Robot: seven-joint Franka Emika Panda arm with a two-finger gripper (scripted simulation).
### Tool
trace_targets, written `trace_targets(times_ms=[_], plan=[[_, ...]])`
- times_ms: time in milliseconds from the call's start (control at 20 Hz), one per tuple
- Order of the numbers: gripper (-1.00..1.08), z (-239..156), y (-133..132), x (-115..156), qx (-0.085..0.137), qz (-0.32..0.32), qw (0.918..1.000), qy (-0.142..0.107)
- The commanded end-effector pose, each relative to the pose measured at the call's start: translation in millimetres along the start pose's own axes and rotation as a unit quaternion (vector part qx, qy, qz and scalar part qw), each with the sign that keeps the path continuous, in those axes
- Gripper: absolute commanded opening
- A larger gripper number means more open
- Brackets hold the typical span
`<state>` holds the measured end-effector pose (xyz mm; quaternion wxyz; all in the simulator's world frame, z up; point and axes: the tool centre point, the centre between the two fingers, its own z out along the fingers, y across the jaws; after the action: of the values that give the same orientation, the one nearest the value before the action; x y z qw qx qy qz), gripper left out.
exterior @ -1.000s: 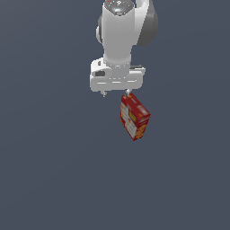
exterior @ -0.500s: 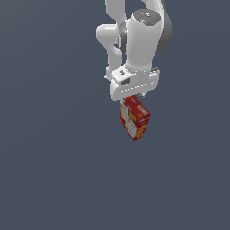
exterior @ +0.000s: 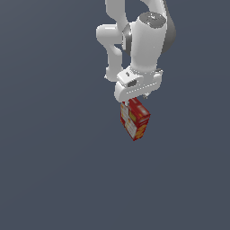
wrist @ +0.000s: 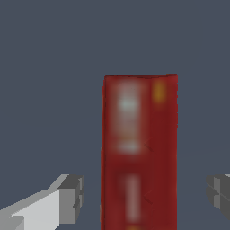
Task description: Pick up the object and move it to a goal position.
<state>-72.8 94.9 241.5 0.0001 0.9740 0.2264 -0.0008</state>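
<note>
In the wrist view I read from one side to the other: first a grey finger pad (wrist: 72,197), then the red box (wrist: 139,152), then the second pad at the far edge. The jaws stand wide open, with a clear gap between each pad and the box, so they have hold of nothing.

In the exterior view the gripper (exterior: 134,101) is directly above the box (exterior: 134,119), which stands on the grey floor (exterior: 54,170), a little turned. Compared with one second ago, the arm has rotated its wrist and come lower, so the hand now nearly touches the box top; the box itself has not moved.

I judge that the approach is almost finished: the fingers must go further down around the box and then close. The lift and carry to the goal are not yet begun.
</note>
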Motion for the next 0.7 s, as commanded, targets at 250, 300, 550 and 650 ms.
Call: trace_targets(times_ms=[250,300,550,650], plan=[[1.00,22,-1,-1,0.000,-0.001,1.0000,0.000],[1.00,27,-1,-1,0.000,-0.002,1.0000,0.000],[1.00,45,-1,0,0.000,-0.003,1.0000,0.001],[1.00,48,-1,0,0.000,-0.003,1.0000,0.001]])
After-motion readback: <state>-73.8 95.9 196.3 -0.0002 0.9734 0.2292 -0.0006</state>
